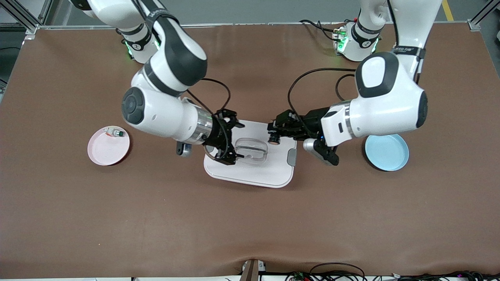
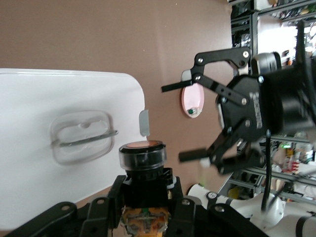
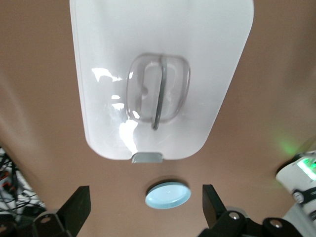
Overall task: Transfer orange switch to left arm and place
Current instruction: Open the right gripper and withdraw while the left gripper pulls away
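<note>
Now the left gripper (image 1: 273, 136) pinches the orange switch (image 2: 142, 165) by its black body, over the box (image 1: 269, 171). The switch looks small, light and hard, with a smooth round cap, so its blocky sides are best to grab. The right gripper (image 1: 230, 142) moves close by over the smooth white lid, fingers spread wide.

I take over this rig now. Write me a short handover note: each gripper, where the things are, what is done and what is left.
Left gripper: shut on the orange switch, up over the box, at the left arm's end of its lid.
Right gripper: open and empty, over the right arm's end of the box.
Pink plate holds only the green-capped part; blue plate holds nothing.
Done: the switch is in the left gripper, above the box.
Left: probably set the switch on the blue plate without touching the box.
</note>
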Motion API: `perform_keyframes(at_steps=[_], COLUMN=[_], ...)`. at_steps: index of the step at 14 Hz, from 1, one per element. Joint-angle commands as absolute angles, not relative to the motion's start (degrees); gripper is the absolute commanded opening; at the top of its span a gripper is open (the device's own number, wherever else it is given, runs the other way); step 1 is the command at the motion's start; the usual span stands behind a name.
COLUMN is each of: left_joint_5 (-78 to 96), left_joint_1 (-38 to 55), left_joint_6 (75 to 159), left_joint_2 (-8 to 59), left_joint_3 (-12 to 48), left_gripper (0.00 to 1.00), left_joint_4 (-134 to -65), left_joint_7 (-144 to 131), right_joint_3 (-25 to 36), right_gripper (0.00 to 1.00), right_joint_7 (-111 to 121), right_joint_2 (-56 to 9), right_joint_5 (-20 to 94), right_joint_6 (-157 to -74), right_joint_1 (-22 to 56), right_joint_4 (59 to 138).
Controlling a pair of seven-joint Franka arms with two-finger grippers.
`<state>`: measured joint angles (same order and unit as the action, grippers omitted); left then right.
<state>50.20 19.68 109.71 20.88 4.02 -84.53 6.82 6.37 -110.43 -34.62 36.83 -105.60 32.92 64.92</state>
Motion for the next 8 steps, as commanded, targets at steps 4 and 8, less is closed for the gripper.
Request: perform_keyframes(at_steps=[4, 8], left_joint_5=[40.71, 34.73], left_joint_1=[17.05, 15.65], left_joint_6=[101.79, 96.87], left_joint_2=[15.74, 12.40], left_joint_3=[3.78, 3.69], left_gripper=[0.00, 0.00], left_joint_4=[-84.11, -84.11], left_joint_7=[5.98, 5.80], right_joint_3=[5.71, 5.71], right_gripper=[1.00, 1.00], right_joint_7=[-96.53, -85.28], right_joint_2=[-34.89, -34.80], right_joint_5=[37.09, 37.09], right_joint_6=[-88.10, -78.16], right_joint_1=[23.31, 15.93], right_joint_4=[58.89, 55.90])
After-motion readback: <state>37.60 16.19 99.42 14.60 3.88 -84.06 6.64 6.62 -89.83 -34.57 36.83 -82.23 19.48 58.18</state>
